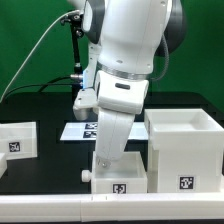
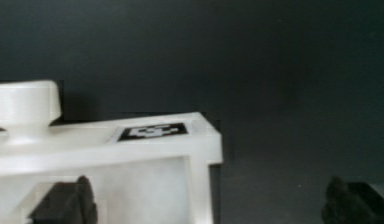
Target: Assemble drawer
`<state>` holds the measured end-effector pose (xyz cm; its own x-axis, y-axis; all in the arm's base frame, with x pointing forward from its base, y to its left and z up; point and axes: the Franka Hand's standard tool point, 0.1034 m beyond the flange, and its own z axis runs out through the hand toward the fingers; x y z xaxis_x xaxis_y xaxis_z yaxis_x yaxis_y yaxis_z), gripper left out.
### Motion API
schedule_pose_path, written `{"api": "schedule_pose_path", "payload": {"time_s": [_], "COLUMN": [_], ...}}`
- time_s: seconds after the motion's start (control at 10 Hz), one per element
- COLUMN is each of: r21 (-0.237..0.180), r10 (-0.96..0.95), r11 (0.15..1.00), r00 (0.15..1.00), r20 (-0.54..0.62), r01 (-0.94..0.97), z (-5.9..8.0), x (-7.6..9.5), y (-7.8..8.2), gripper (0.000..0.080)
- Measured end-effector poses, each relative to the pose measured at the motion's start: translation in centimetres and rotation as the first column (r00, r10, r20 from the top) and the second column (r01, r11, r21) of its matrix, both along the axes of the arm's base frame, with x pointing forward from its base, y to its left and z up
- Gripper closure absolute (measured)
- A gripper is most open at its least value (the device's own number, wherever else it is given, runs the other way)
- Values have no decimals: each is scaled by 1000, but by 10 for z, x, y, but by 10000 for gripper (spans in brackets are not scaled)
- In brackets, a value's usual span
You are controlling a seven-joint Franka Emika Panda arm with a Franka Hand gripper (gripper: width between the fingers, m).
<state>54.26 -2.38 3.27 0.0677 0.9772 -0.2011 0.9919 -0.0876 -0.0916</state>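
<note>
The drawer is a small low white open-topped tray at the front middle of the black table, with a square tag on its front and a round knob on its side. My gripper reaches down into it from above. In the wrist view the drawer fills the lower left, with its knob and a tag on its rim. My gripper is open, jaws wide apart. One dark fingertip lies over the drawer, the other over the bare table beside it.
The tall white cube casing stands close against the drawer on the exterior view's right. Another white tagged part sits at the exterior view's left. The marker board lies behind the arm. A white ledge runs along the front.
</note>
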Motion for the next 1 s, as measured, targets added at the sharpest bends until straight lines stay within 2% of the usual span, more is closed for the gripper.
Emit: {"api": "schedule_pose_path", "payload": {"time_s": [0.4,0.5,0.6,0.7,0.8,0.9,1.0], "r21": [0,0,0,0,0,0,0], "r10": [-1,-1,-1,-1,-1,-1,-1], "r11": [1000,1000,1000,1000,1000,1000,1000], "r00": [1000,1000,1000,1000,1000,1000,1000], "r20": [0,0,0,0,0,0,0], "r01": [1,1,1,1,1,1,1], "z": [0,0,0,0,0,0,0], "x": [0,0,0,0,0,0,0], "y": [0,0,0,0,0,0,0], "gripper": [150,230,417,553,553,724,762]}}
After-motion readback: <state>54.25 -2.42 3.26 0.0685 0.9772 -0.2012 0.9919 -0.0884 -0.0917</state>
